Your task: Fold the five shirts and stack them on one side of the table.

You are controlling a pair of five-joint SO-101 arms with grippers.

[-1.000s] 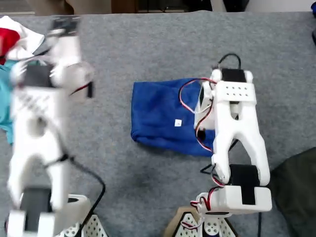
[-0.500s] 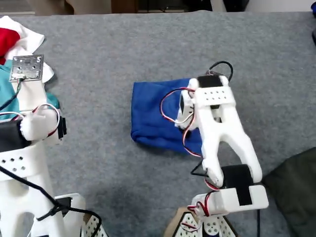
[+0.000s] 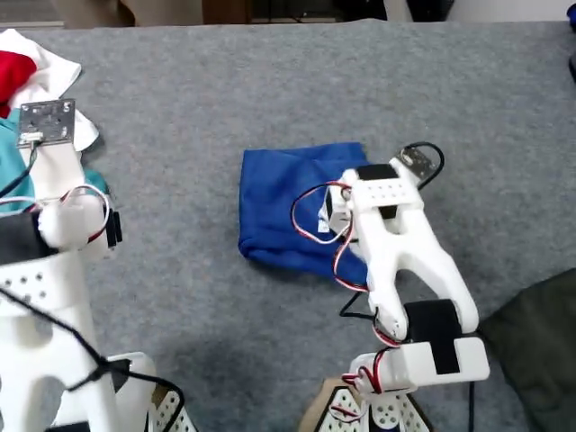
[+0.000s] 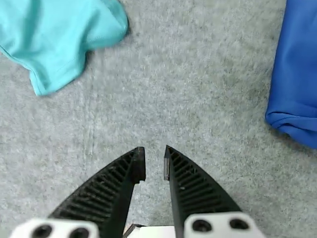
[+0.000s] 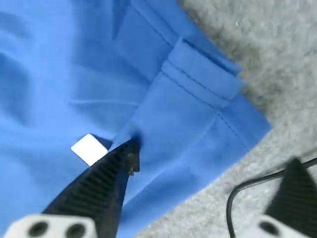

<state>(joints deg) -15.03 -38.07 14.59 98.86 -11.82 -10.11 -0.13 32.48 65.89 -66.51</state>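
Note:
A folded blue shirt [image 3: 283,202] lies mid-table. My right arm [image 3: 382,193] hangs over its right part. In the right wrist view my right gripper [image 5: 213,158] is open wide, and one fingertip [image 5: 130,154] rests on the blue cloth [image 5: 178,99] beside a small white label [image 5: 89,148]. The other finger stands beyond the shirt's hem over the grey mat. My left arm [image 3: 54,225] stands at the left, and my left gripper [image 4: 152,162] hovers shut over bare mat with only a thin gap. A teal shirt [image 4: 54,34] and the blue shirt's edge [image 4: 297,74] lie ahead of it.
White and red shirts [image 3: 31,63] are heaped at the far left corner, with the teal shirt [image 3: 11,171] at the left edge. A dark green garment [image 3: 540,351] lies at the front right. A black cable [image 5: 252,186] runs near the right gripper.
The left arm swung toward the front and settled at the left. The right arm's wrist lowered and turned over the blue shirt's right part.

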